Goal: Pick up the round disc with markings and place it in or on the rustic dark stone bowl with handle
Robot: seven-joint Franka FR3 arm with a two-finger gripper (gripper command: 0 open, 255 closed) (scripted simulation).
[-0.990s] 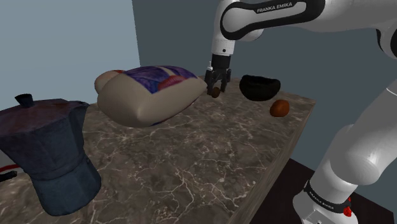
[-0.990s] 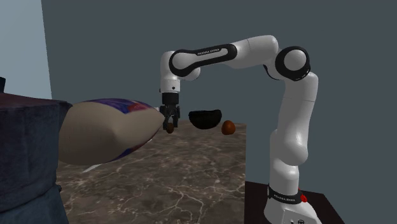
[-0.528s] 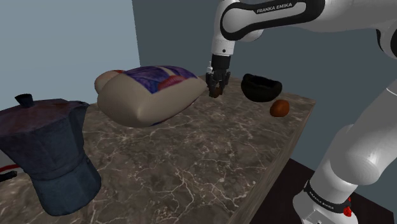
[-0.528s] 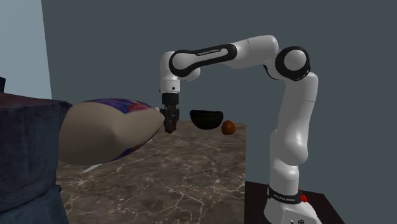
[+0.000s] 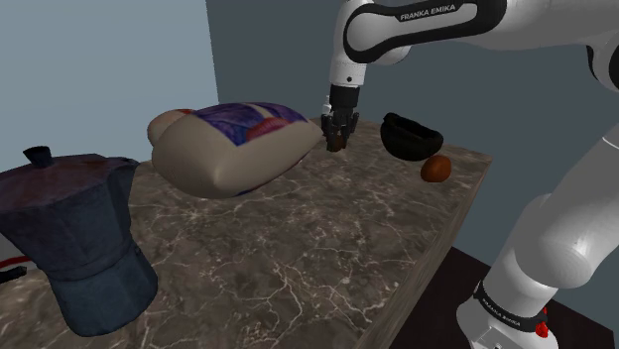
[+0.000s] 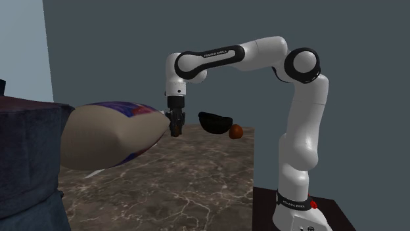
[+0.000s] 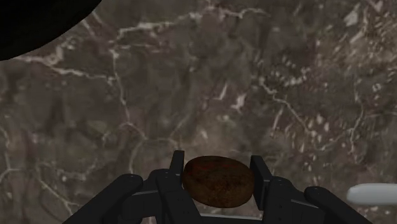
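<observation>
The jaws of the gripper are clamped on the brown round disc, pinching it across its width. Hand and disc hang low over the marbled tabletop, near the dark bowl on its side toward the shoulder view's left. The disc looks small, stiff and probably light, and its rough mottled surface should grip well. A pinch on two opposite rim points could still let it pivot, so a steady, level carry seems wise. Between the disc and the bowl the tabletop is bare, so the way across looks open. The bowl stands close to the tabletop's edge, with a brown oval lump just beside it on the stand's side. A release should therefore come squarely over the bowl's hollow. Farther from the bowl than the gripper lies a bulky tan bag, in front of the hand in the shoulder view. A dark blue coffee pot stands well apart from the bowl.
</observation>
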